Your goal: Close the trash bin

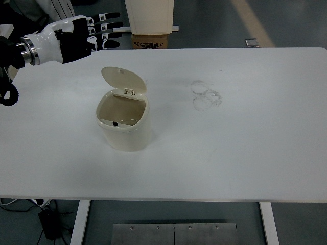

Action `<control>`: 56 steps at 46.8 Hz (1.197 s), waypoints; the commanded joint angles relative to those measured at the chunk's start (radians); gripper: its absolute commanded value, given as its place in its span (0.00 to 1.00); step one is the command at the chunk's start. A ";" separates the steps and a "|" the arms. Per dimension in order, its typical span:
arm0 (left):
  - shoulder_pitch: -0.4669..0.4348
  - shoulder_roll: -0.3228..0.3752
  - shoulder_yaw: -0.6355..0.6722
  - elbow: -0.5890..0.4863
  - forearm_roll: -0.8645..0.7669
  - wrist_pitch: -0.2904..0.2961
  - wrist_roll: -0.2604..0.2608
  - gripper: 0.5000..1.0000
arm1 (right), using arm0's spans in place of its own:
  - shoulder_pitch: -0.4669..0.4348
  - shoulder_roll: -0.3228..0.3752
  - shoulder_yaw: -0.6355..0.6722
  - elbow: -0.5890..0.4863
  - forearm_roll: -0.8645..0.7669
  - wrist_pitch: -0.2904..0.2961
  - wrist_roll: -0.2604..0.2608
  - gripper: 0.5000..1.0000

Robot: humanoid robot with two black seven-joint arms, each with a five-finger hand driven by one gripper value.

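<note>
A: Cream plastic, one trash bin (124, 126), sits left of centre on the white tabletop (245, 143). One lid (124, 79), hinged at the far rim, tipped up and back, so the bin is open. Inside looks bare apart from one small dark bit near the front rim

B: Hands?

A: One in view. The left hand (76, 41) comes in from the upper left, over the far left corner of the tabletop. White shell on the back of it, black fingers (104, 25) stretched out straight and spread toward the right, gripping nothing. It is up and to the left of the lid, well apart from it, no contact

B: Right hand?

A: Not in the picture

B: Anything else on the tabletop?

A: Faint ring smudges (206, 95), a few overlapping circles, right of the bin and apart from it. Count is hard to tell, roughly three. No other loose items on the surface

B: Behind the table?

A: One brown cardboard box (150, 41) on the floor past the far edge, with one pale upright panel (149, 15) standing above it. One small flat grey item (252, 43) on the floor further right, too small to tell what it is. Below the near edge, two white table legs (80, 222) and a grey metal plate (173, 233)
</note>
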 commanded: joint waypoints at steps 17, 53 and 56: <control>-0.006 0.040 0.076 -0.112 0.030 -0.003 0.037 1.00 | 0.000 0.000 0.000 0.000 -0.002 0.000 0.000 0.98; 0.006 0.126 0.219 -0.264 0.030 -0.006 0.037 1.00 | 0.000 0.000 0.000 0.000 -0.002 0.000 0.000 0.98; 0.006 0.132 0.233 -0.266 0.031 -0.006 0.037 1.00 | 0.000 0.000 0.000 0.000 -0.002 0.000 0.000 0.98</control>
